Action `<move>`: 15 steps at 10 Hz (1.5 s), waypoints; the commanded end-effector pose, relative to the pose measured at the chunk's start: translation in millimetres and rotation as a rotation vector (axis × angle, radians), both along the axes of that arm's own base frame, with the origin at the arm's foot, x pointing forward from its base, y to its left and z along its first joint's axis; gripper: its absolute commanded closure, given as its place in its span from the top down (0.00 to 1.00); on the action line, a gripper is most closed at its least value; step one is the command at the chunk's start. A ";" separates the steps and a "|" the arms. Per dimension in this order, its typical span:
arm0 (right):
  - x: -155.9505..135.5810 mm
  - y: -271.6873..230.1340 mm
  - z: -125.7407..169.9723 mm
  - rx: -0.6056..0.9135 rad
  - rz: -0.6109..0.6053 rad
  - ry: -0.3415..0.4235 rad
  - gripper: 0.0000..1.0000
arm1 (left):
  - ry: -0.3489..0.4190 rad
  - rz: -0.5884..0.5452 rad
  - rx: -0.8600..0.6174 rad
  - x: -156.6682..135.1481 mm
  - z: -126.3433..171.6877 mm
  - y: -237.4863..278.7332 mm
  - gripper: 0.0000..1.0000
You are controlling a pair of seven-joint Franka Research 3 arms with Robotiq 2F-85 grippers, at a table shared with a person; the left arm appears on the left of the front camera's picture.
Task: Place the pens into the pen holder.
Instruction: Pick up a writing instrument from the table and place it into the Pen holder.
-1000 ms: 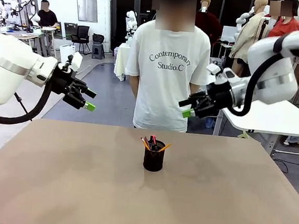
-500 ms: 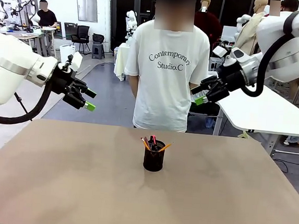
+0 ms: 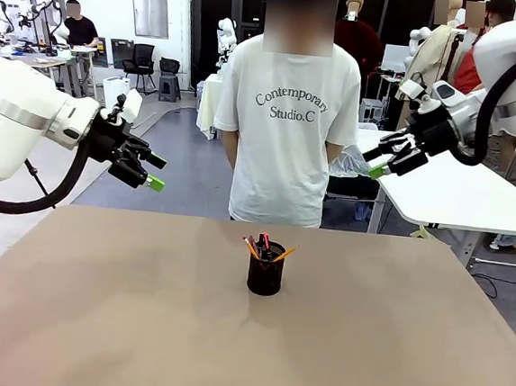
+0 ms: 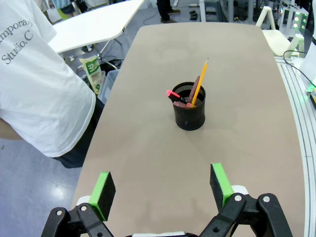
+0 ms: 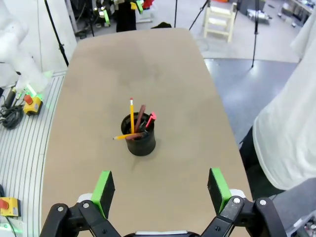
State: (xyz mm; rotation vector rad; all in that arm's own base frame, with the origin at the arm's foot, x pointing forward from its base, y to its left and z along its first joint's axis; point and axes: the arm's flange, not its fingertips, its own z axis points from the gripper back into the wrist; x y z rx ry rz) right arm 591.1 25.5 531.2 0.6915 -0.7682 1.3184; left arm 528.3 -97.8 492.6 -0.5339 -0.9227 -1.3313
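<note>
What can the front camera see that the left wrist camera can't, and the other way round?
Front view alone: both arms, with the left end effector and right end effector raised and open. Left wrist view alone: a look down into the holder, where the pens lean on its rim. Both: the table and the person beside it.

**Black mesh cup, bright sticks, plain tan table**

The pen holder (image 4: 189,112) reads black, its wall a fine wire mesh. Inside, two pens are yellow-orange, pencil-like; two others are brownish-pink; another looks dark with a red tip, though its body is hard to make out. The table (image 3: 94,314) is flat beige-brown, unpatterned. Both arms are white; the left gripper (image 3: 151,172) and right gripper (image 3: 375,162) are black with vivid green pads. The person's T-shirt (image 3: 285,141) is white with dark lettering.
</note>
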 end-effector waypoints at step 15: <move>-1.3 -8.8 -0.7 0.005 -0.003 0.010 1.00 | 0.002 -0.007 -0.002 -1.1 1.2 0.4 1.00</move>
